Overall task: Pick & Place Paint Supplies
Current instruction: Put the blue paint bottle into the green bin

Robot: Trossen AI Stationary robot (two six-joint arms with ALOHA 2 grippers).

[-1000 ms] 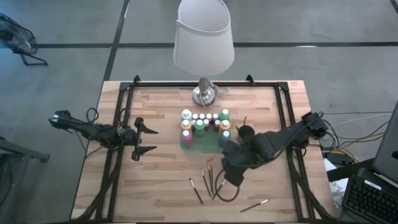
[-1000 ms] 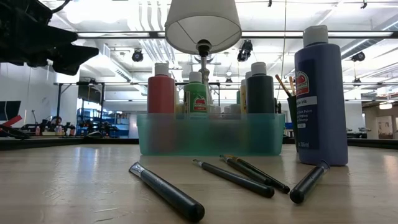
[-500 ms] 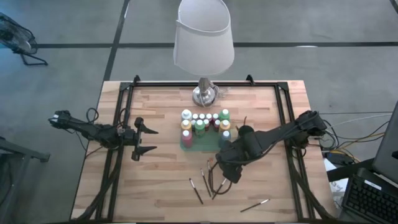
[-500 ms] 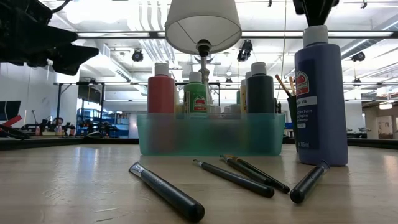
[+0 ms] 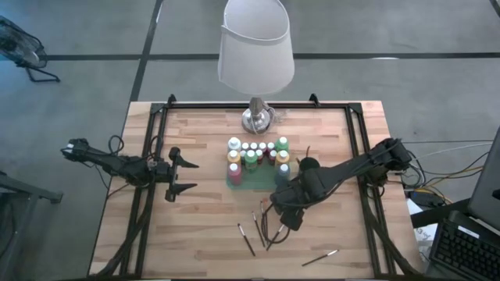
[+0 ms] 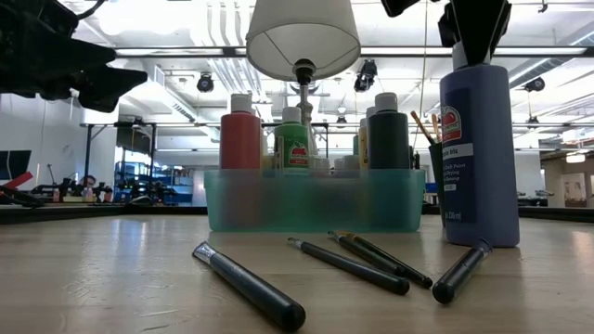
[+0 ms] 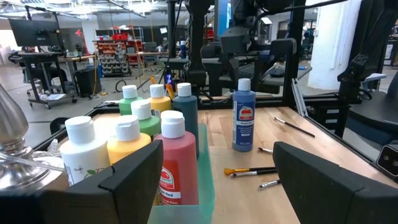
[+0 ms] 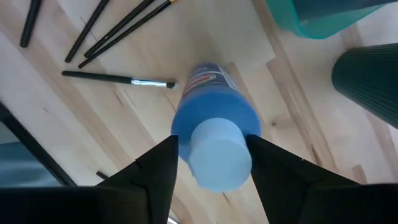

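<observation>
Right jaws (image 8: 211, 163) apart, straddling the white cap of the blue paint bottle (image 8: 214, 124) from above, one finger on each side; whether they touch the cap can't be told from the wrist view. The bottle stands upright on the worktop (image 5: 203, 140), just outside the teal tray (image 6: 316, 199), on its right-arm side. Low view shows the right jaws at the top of that bottle (image 6: 478, 148).

Left jaws (image 5: 181, 175) wide apart, holding nothing, parked over the worktop well to the left of the tray.

The tray holds the other white-capped bottles: red (image 6: 240, 130), green (image 6: 295, 139), a dark one (image 6: 387, 130), plus yellow (image 7: 127, 146) and white (image 7: 84, 149) in the left wrist view.

Several paintbrushes (image 5: 266, 222) lie flat on the worktop in front of the tray, one more (image 5: 320, 257) apart near the front edge. A dark cup (image 5: 308, 165) with brushes sits beside the tray. Lamp (image 5: 256, 47) stands at the back edge.
</observation>
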